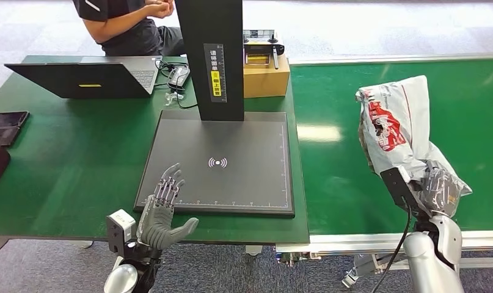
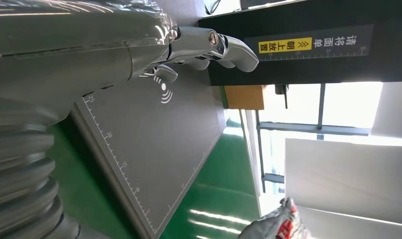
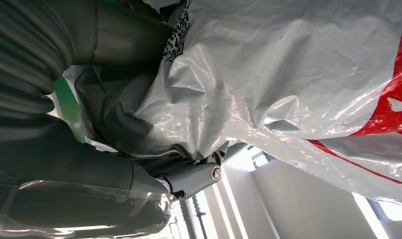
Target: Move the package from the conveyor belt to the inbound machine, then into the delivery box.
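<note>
Above the green conveyor belt [image 1: 463,122], on the robot's right side, the package [image 1: 393,122] is held up off the belt surface. It is a white plastic mailer bag with red printing, crumpled, its upper end raised and its lower end gathered in the right hand [image 1: 436,186]. In the right wrist view the thick grey thumb [image 3: 126,124] presses into the bag's folds and the wrinkled film wraps over the fingers, so the right hand is gripping the package [image 3: 288,74].

To the left of the belt lies the inbound machine [image 1: 231,183]: a flat dark grey scanning plate with a white wireless symbol [image 1: 217,162] at its centre and ruler marks along its edges. A black upright column [image 1: 210,55] rises from the plate's far edge and carries a label with a yellow band.

The left hand [image 1: 164,210] hovers over the near left corner of the plate, fingers spread and extended, holding nothing. In the left wrist view its fingertips [image 2: 233,50] point toward the column.

Beyond the plate, on the green table [image 1: 66,159], stand a cardboard box [image 1: 266,76] just beside the column, an open black laptop [image 1: 88,76] and a tangle of cables [image 1: 173,79]. A person [image 1: 131,24] in dark clothing sits behind the table.
</note>
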Action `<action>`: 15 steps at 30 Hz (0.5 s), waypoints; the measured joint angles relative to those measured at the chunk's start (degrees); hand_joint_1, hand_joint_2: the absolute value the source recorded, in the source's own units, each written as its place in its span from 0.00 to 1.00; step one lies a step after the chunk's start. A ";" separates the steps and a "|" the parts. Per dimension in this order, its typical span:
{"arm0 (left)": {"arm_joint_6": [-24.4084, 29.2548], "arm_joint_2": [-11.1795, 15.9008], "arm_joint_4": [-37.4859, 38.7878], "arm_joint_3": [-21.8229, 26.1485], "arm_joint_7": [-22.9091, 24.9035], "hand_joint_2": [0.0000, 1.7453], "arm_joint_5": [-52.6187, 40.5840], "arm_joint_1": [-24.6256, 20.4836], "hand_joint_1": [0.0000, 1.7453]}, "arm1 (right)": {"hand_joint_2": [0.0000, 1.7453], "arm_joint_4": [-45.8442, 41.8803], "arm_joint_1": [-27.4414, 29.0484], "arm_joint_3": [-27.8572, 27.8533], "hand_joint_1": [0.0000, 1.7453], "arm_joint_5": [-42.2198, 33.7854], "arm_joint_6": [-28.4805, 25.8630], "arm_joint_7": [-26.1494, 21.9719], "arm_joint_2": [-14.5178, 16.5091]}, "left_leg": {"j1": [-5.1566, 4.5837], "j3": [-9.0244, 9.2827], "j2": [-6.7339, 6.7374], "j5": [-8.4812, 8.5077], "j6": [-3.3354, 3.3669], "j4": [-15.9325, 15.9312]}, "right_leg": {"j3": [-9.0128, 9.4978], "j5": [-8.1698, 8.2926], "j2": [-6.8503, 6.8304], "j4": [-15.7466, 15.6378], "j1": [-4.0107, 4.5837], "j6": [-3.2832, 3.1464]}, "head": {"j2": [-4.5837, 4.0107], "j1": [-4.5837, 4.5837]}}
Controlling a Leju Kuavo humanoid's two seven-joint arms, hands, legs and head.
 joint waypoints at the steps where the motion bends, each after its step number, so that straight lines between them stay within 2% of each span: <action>1: -0.05 0.00 0.01 0.00 -0.09 1.00 -0.07 -0.01 0.00 | 1.00 -1.36 0.33 0.62 1.00 -0.45 0.61 -0.81 0.01 | 0.00 0.00 0.01 0.00 0.00 0.00 | 0.00 0.00 0.01 0.00 0.00 0.00 | 0.00 0.00; 5: -0.33 -0.01 0.03 -0.02 -0.63 1.00 -0.25 -0.09 0.00 | 1.00 -5.23 1.12 3.44 1.00 -1.60 4.22 -2.81 -0.06 | 0.00 0.00 0.02 0.00 0.00 0.00 | -0.01 0.00 0.03 0.00 0.00 0.00 | 0.00 0.00; 8: -0.65 0.00 0.21 -0.09 -1.16 1.00 -0.32 -0.33 0.00 | 1.00 -6.38 0.86 6.20 1.00 -1.86 8.84 -4.71 -0.60 | 0.00 -0.01 0.02 0.01 0.00 0.00 | 0.00 0.01 0.03 0.00 0.00 0.00 | 0.00 0.00; 15: -0.86 0.01 0.84 -0.27 -2.09 1.00 -0.31 -0.78 0.00 | 1.00 -6.46 -3.19 15.09 1.00 -1.74 20.24 -9.22 -3.53 | -0.01 -0.03 0.03 0.02 -0.01 0.00 | 0.00 0.02 0.03 0.01 -0.02 0.01 | 0.00 0.00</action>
